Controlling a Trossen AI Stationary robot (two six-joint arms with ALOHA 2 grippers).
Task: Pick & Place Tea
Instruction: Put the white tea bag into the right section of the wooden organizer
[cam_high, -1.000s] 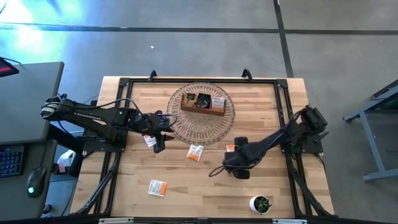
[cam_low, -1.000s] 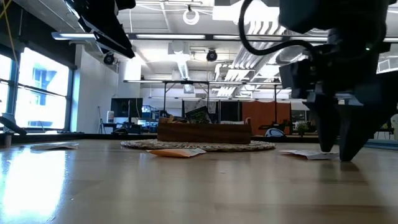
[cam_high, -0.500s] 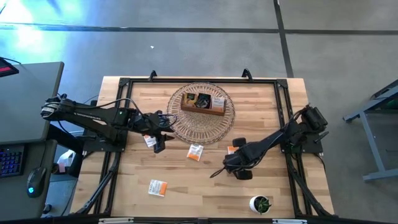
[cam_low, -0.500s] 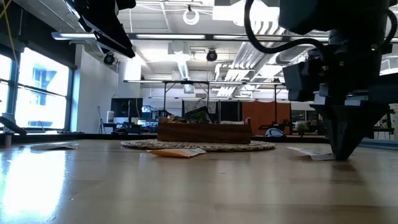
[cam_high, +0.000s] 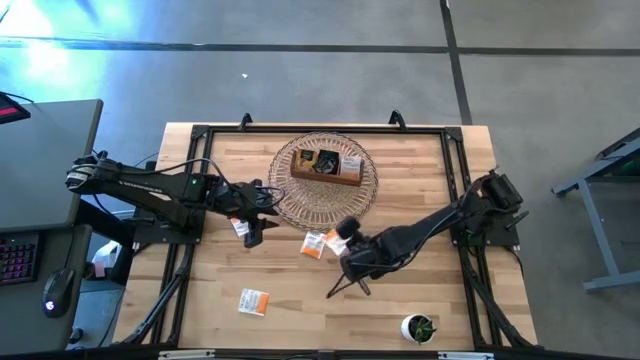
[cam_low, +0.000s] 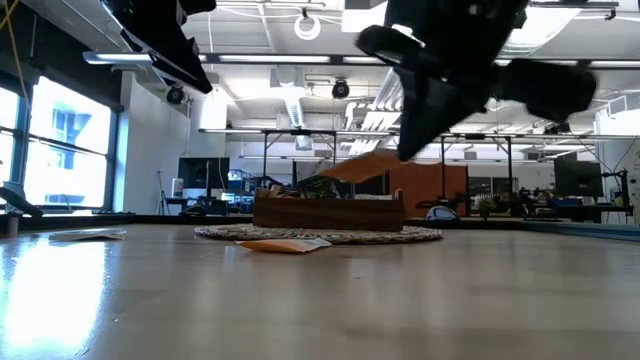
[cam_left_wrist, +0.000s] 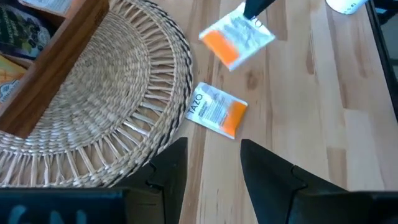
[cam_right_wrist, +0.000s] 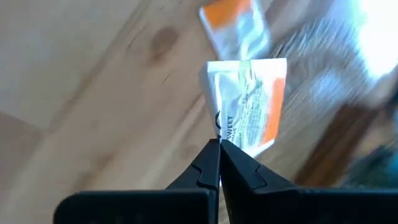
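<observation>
Where it pressed the table before, right hand (cam_right_wrist: 219, 149) aloft, clamped on orange-white sachet (cam_right_wrist: 249, 102).

Right hand (cam_right_wrist: 219, 148) with its two dark fingers (cam_right_wrist: 205, 168) pressed together, pinching the edge of a white-and-orange tea sachet (cam_right_wrist: 249, 102) with dark print. Beyond it, a second white-and-orange sachet (cam_right_wrist: 233, 28), blurred, on the pale wooden table (cam_right_wrist: 93, 81).
</observation>
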